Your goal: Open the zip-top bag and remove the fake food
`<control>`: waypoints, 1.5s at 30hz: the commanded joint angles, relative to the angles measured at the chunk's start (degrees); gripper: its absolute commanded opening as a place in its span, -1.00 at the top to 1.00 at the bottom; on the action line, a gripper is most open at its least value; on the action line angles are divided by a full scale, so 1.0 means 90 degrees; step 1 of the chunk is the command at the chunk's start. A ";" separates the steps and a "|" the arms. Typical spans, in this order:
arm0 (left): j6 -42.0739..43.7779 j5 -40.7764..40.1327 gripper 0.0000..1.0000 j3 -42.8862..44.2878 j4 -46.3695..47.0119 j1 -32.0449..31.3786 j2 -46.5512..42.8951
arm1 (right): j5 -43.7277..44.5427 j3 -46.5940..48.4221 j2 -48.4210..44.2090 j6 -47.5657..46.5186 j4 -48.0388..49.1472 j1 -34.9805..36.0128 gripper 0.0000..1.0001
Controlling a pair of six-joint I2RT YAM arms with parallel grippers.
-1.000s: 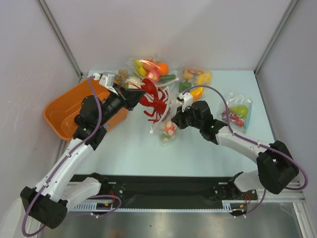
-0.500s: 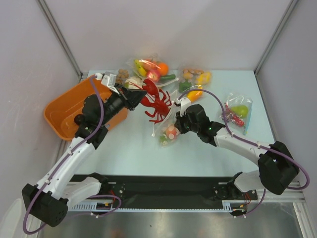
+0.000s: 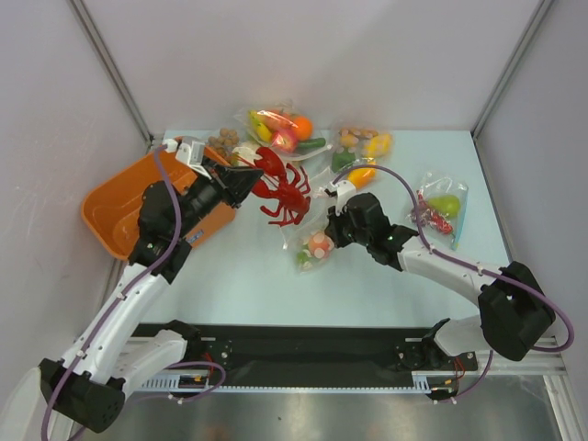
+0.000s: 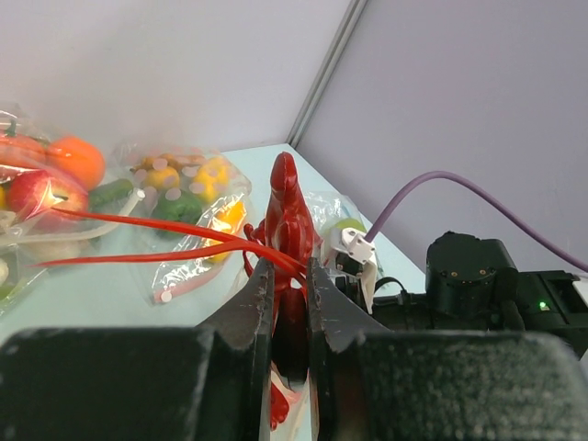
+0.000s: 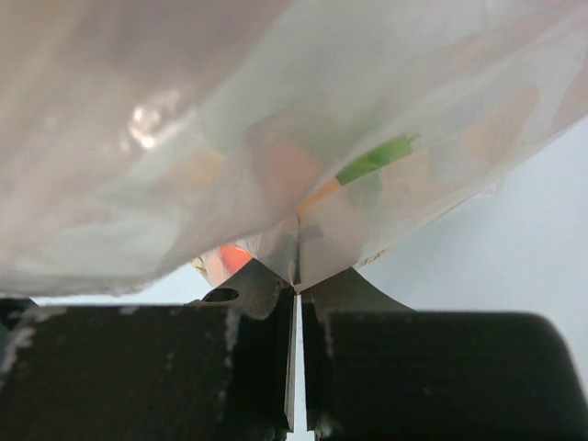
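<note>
My left gripper (image 3: 248,182) is shut on the red lobster (image 3: 278,190) and holds it above the table, just left of the zip-top bag (image 3: 312,248). In the left wrist view the lobster's claw and feelers are pinched between my fingers, and the gripper (image 4: 289,276) points at the right arm. My right gripper (image 3: 333,220) is shut on the bag's upper edge. A pink-orange toy mushroom cap (image 3: 319,243) and a green piece lie inside it. In the right wrist view the clear bag (image 5: 276,138) fills the top, its edge clamped in the gripper (image 5: 299,292).
An orange bin (image 3: 110,211) stands at the left, beside my left arm. At the back lie a bag with an orange, banana and cucumber (image 3: 283,129) and another bag of yellow and green pieces (image 3: 363,147). A small blue-edged bag with a green pear (image 3: 443,207) lies at the right.
My left gripper has drawn the lobster a little to the left and back, away from the bag. My right gripper has shifted slightly, still clamping the bag.
</note>
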 commanded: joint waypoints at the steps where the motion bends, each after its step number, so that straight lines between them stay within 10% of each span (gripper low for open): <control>1: -0.0136 0.0203 0.99 0.0220 0.0558 0.0171 -0.0178 | 0.0052 -0.0075 -0.0172 0.0069 0.0100 -0.0063 1.00; 29: -0.2812 0.1844 0.99 0.0015 0.3135 0.1753 0.0105 | -0.0348 -0.0495 -0.0436 0.0255 0.0471 -0.0434 1.00; 45: -0.1290 0.0956 0.99 0.0512 0.1907 0.0962 0.0008 | -0.0437 -0.0446 -0.0407 0.0480 0.0520 -0.0395 1.00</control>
